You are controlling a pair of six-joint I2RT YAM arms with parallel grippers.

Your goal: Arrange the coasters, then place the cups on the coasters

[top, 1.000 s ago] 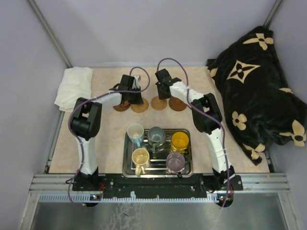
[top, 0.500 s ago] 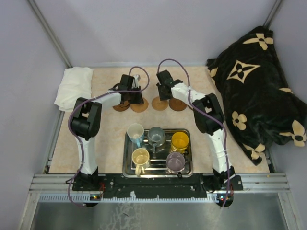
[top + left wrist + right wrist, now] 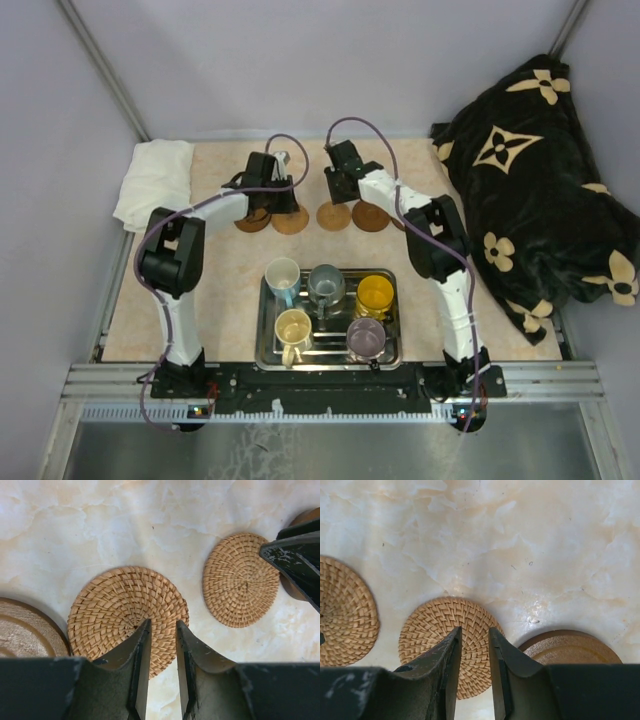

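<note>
Five coasters lie in a row at the far side of the table: a dark one, a woven tan one, a second woven one and two more dark ones. My left gripper hovers over the near edge of the left woven coaster, jaws slightly apart with nothing between them. My right gripper hangs the same way over the right woven coaster, open and empty. The five cups stand in the steel tray, among them a cream one and an orange-yellow one.
A white folded cloth lies at the far left corner. A black blanket with tan flowers is heaped along the right side. In the left wrist view a finger of the right gripper shows beside the second woven coaster.
Both grippers have opened a little and drawn slightly up and back from the woven coasters, which stay flat on the table. The cups have not moved.
</note>
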